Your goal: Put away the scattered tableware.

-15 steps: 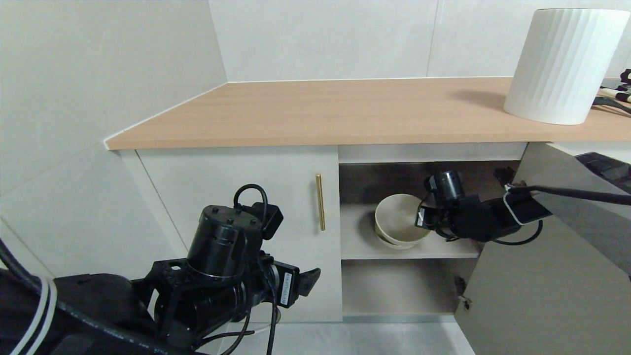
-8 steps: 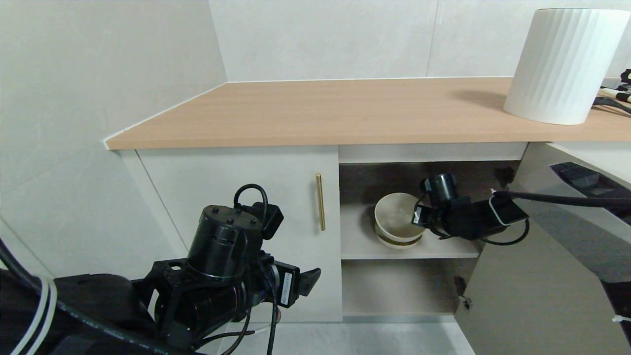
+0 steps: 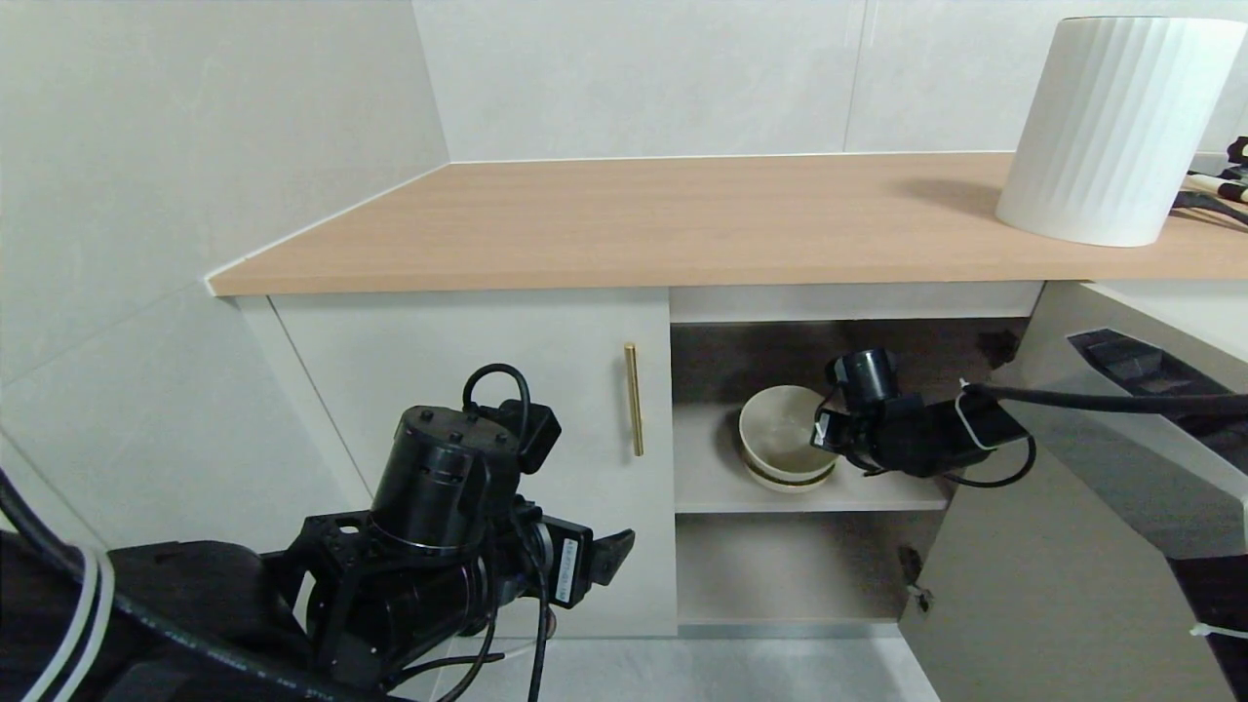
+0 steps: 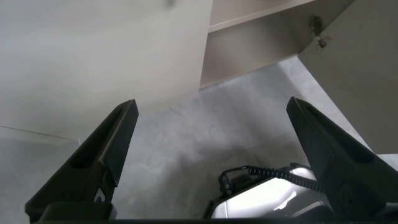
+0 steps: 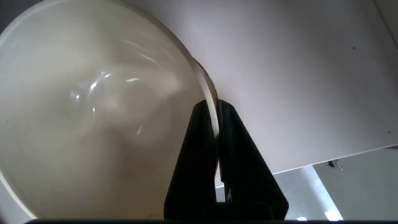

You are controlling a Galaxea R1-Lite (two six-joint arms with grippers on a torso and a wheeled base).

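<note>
Left gripper (image 4: 211, 106) hung slack-jawed, low before the cabinet (image 3: 468, 390); deeper in, right gripper (image 5: 212, 115) pinched the rim of the bowl (image 3: 775, 434) on the cabinet's upper shelf (image 3: 712, 487) — placing step, likely; next: release, back out level.

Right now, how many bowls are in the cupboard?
2. Lower bowl stands on the cupboard shelf; upper bowl sits tilted in it, rim pinched by the right gripper. Others may be hidden.
</note>
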